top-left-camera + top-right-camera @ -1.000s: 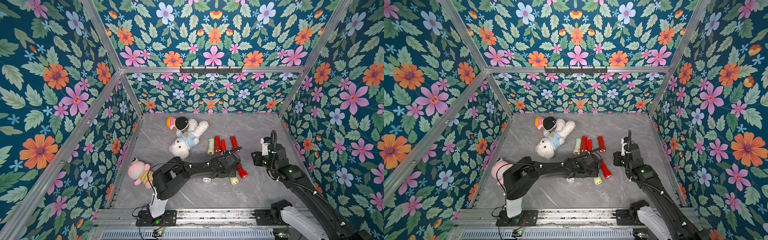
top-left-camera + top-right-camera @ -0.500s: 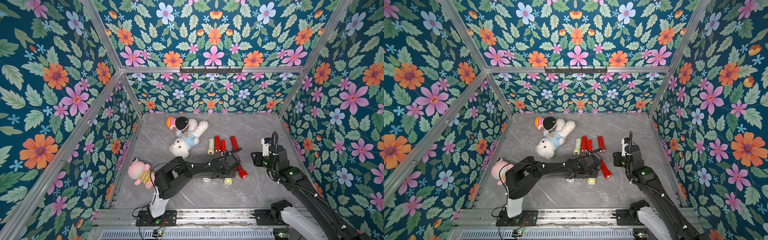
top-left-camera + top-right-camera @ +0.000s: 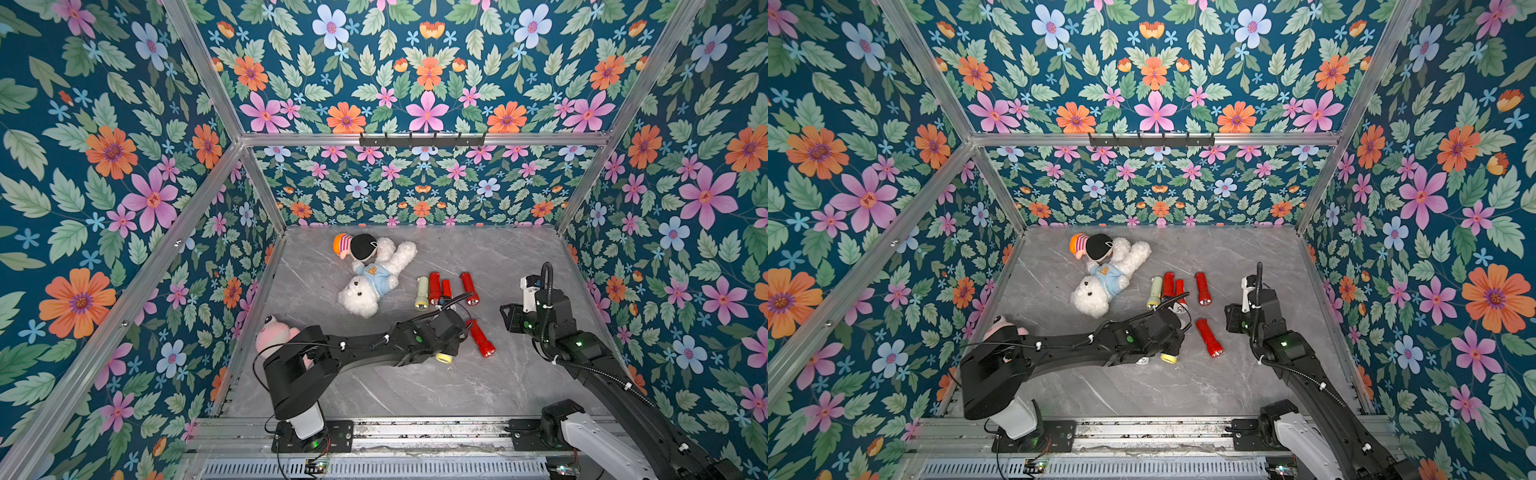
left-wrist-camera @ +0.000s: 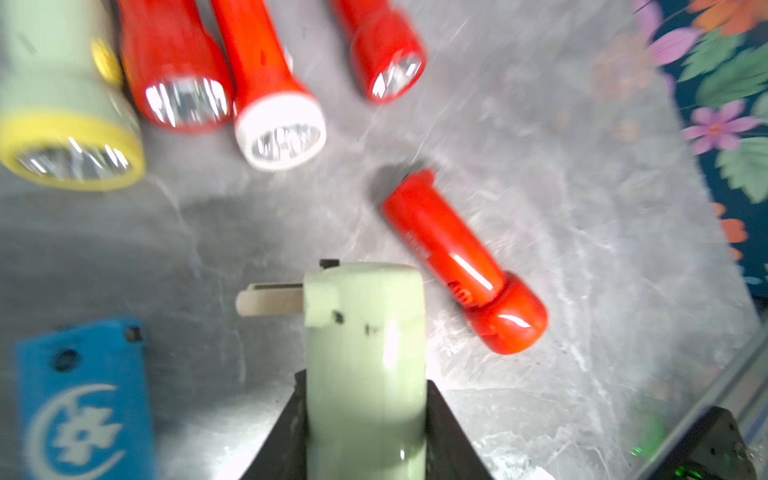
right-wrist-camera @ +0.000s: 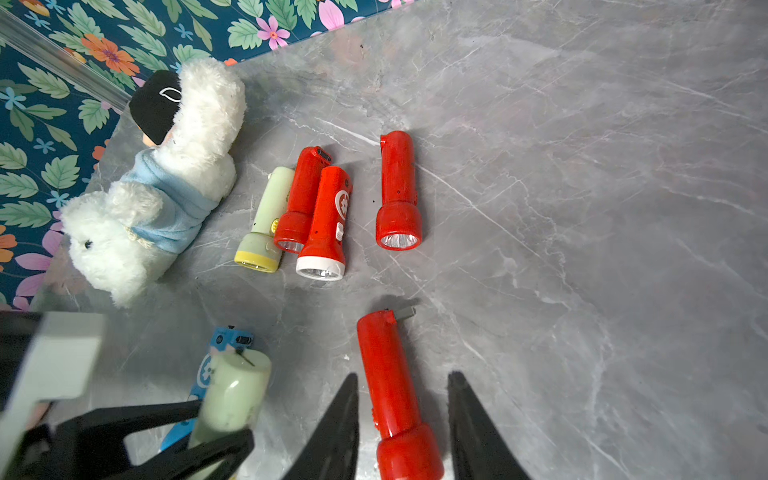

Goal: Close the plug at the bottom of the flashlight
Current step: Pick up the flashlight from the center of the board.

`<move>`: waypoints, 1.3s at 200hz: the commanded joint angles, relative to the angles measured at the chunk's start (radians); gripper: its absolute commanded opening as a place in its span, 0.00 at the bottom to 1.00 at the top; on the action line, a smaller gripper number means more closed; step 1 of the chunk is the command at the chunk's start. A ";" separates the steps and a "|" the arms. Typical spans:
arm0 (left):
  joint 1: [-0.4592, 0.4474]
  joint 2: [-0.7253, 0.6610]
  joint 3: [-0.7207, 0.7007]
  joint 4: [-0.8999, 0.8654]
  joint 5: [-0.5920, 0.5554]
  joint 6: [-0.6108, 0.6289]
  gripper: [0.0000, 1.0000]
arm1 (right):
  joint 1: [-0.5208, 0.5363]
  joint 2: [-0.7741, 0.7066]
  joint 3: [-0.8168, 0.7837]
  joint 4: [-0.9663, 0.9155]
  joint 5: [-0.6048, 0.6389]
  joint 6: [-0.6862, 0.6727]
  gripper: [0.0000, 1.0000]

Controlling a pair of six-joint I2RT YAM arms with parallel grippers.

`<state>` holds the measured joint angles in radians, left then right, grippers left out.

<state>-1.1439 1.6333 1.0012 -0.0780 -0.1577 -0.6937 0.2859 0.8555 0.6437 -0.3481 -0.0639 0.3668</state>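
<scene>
Left hand pulled leftward, now clenched on pale green flashlight near desk centre; plug sticks out. Grasp looks done; next, right hand, released, should fold plug flat.

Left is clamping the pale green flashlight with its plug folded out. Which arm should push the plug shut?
Probably right. The left gripper is shut on the pale green flashlight, plug jutting sideways; the right gripper is open and empty, above the lone red flashlight nearby.
</scene>
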 commanded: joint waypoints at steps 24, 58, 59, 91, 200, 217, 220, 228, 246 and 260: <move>0.001 -0.142 -0.139 0.359 -0.068 0.308 0.00 | -0.001 0.015 -0.001 0.034 -0.026 0.009 0.38; 0.001 -0.266 -0.356 0.770 -0.104 0.445 0.00 | 0.001 0.034 0.010 0.042 -0.062 0.004 0.39; 0.001 -0.269 -0.362 0.784 -0.103 0.450 0.00 | 0.000 0.035 0.011 0.043 -0.063 0.004 0.39; 0.001 -0.326 -0.534 1.164 -0.057 0.623 0.00 | 0.001 0.047 0.017 0.086 -0.124 -0.001 0.40; 0.017 -0.464 -0.760 1.442 0.410 0.911 0.00 | 0.035 0.130 0.069 0.305 -0.624 0.060 0.48; 0.023 -0.503 -0.772 1.395 0.420 0.917 0.00 | 0.109 0.117 0.103 0.281 -0.608 0.026 0.54; 0.024 -0.510 -0.773 1.383 0.416 0.919 0.00 | 0.126 0.117 0.112 0.270 -0.600 0.017 0.55; 0.025 -0.525 -0.776 1.360 0.401 0.928 0.00 | 0.167 0.117 0.135 0.250 -0.592 -0.006 0.57; 0.025 -0.557 -0.779 1.308 0.292 0.957 0.00 | 0.211 0.116 0.170 0.227 -0.558 0.002 0.57; 0.026 -0.581 -0.755 1.209 0.188 0.995 0.00 | 0.212 0.113 0.208 0.162 -0.487 0.029 0.57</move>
<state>-1.1210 1.0836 0.2230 1.2205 0.1867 0.2260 0.4881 0.9733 0.8085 -0.1181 -0.6392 0.3859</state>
